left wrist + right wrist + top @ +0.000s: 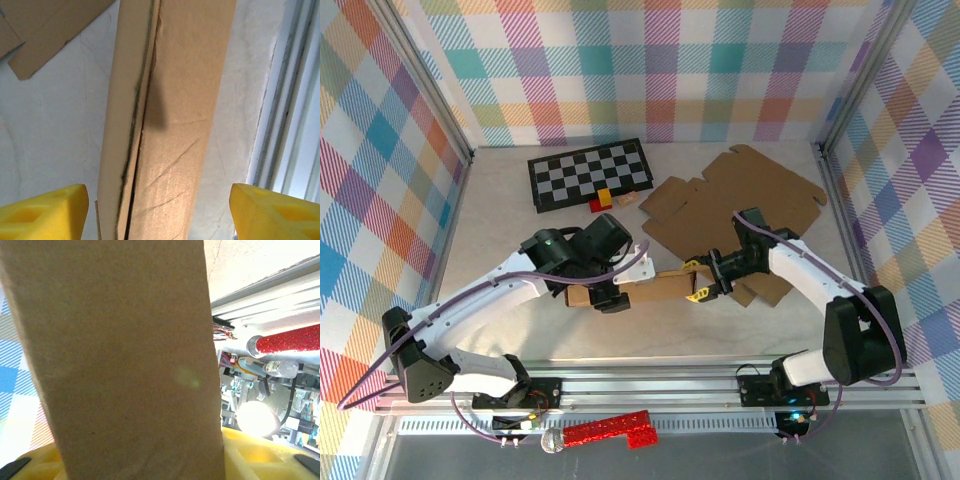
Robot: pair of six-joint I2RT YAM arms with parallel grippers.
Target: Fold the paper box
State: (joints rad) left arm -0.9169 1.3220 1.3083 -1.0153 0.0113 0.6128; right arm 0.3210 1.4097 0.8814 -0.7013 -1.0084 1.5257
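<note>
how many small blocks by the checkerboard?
3, at the near edge of the checkerboard: red block, yellow block beside it, tan block to their right. Others may be hidden.

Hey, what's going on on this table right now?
Two robot arms are folding a cardboard box at mid-table. The right arm has its jaws shut on the box's right end. The left arm has its jaws open on either side of the box, not touching it. A flat cardboard sheet lies behind, unfolded.
</note>
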